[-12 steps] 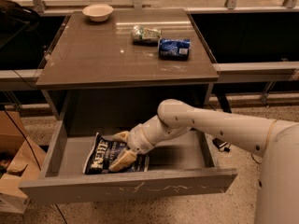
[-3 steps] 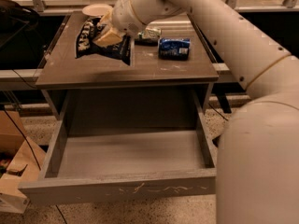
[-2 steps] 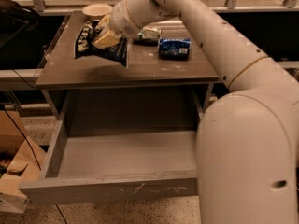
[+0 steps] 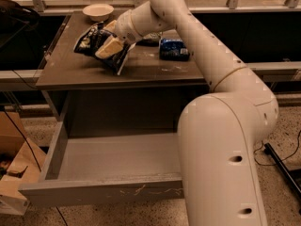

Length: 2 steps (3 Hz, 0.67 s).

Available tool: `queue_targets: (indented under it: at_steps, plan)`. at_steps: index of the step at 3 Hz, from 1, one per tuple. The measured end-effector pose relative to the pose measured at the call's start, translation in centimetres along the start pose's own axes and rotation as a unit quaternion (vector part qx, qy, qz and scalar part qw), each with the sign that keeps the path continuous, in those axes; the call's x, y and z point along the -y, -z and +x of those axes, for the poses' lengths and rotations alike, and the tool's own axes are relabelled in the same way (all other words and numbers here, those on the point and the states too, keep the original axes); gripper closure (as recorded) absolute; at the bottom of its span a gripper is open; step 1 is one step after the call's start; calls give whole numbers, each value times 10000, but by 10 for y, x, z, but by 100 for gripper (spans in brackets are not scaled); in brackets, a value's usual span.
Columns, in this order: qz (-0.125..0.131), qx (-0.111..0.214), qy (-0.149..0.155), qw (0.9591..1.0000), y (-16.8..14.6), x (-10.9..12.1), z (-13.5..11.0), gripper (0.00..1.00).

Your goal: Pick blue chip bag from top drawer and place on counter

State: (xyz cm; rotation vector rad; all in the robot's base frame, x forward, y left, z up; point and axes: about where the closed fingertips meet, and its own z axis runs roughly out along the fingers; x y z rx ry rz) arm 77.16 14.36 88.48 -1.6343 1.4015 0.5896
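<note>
Cream two-finger gripper (image 4: 108, 47) is opening around the large, crinkled dark navy-blue chip bag (image 4: 89, 40), which is tilted over the left part of the glossy grey-brown counter (image 4: 141, 72). Below, the wide grey top drawer (image 4: 103, 189) stands pulled open.

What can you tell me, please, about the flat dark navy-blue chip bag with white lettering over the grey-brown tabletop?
The dark navy-blue chip bag is flat, crinkled and foil-like, with white lettering. It hangs tilted, between the opening jaws of the robot's tan two-finger gripper, over the left part of the glossy grey-brown counter. Its lower corner is near the surface; whether it touches, I cannot tell.
</note>
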Motion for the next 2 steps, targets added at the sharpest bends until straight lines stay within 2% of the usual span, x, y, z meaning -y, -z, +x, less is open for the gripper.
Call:
queue_targets:
  at_steps: [1, 2]
  plan:
    - [19, 23, -18, 10000, -2, 3, 2, 0]
    - [18, 23, -18, 10000, -2, 3, 2, 0]
